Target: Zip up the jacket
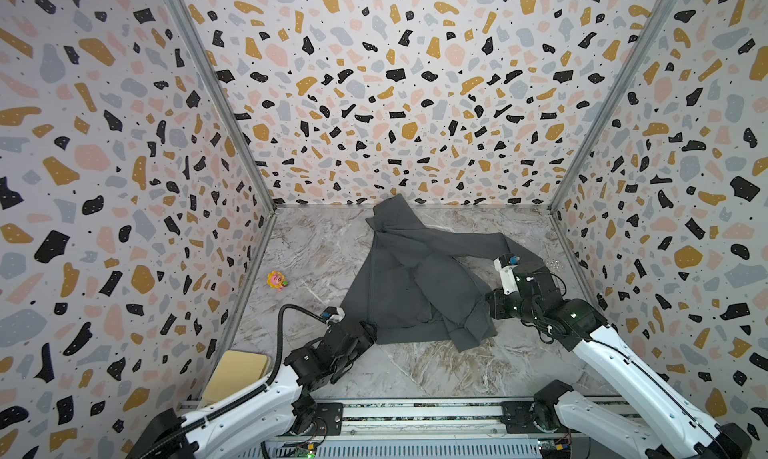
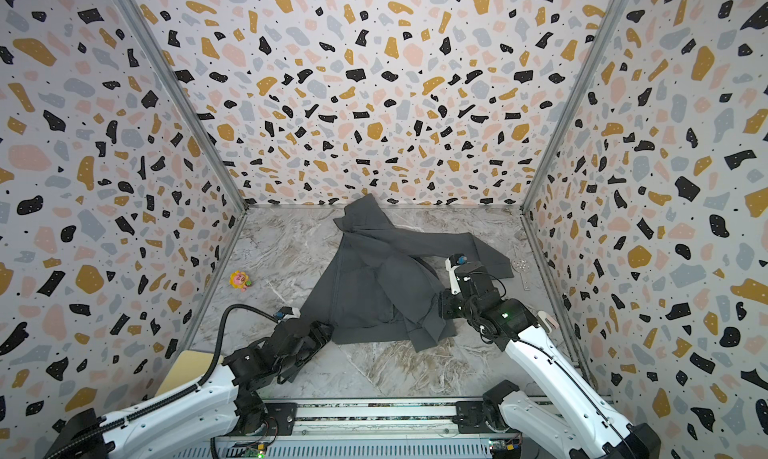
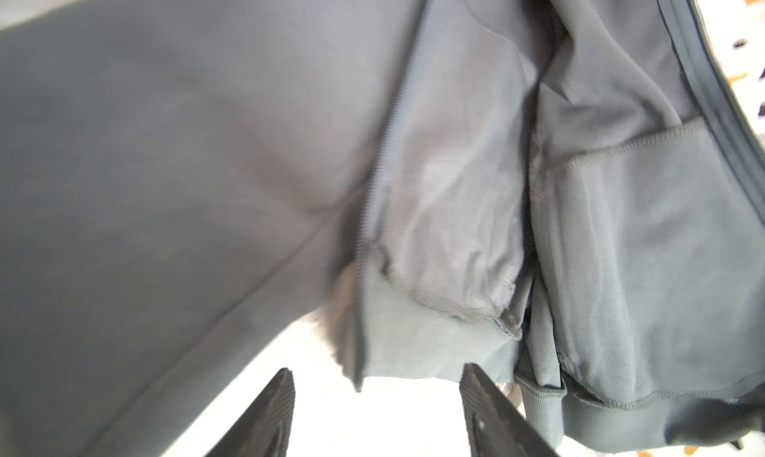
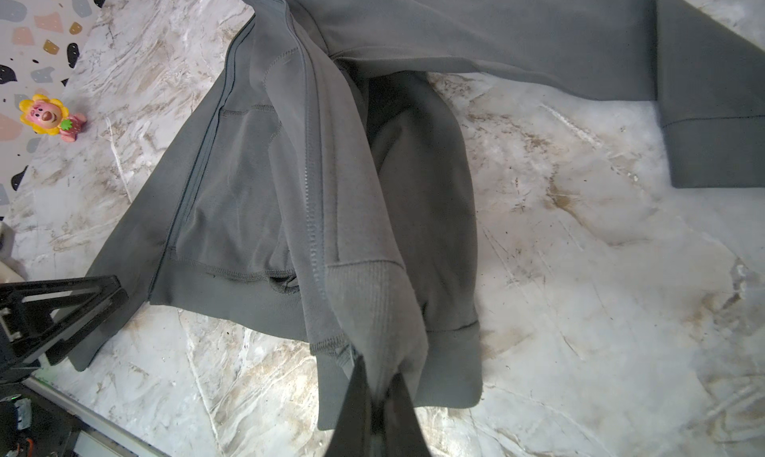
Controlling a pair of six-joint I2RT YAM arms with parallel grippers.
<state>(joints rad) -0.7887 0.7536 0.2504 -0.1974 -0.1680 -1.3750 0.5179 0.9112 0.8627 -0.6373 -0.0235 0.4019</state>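
The right gripper [image 4: 381,368] is clenched on a ribbed hem corner of the jacket [image 1: 399,286], holding that front panel's zipper edge [image 4: 311,194] raised above the cloth below. The left gripper [image 3: 376,374] is released, fingers spread with nothing between them, just short of the other hem corner. The jacket lies unzipped on the marble tabletop [image 1: 436,369], neck end at the far wall, one sleeve [image 1: 469,245] stretched rightward. A small flower-faced toy [image 1: 277,280] sits well apart, near the left wall.
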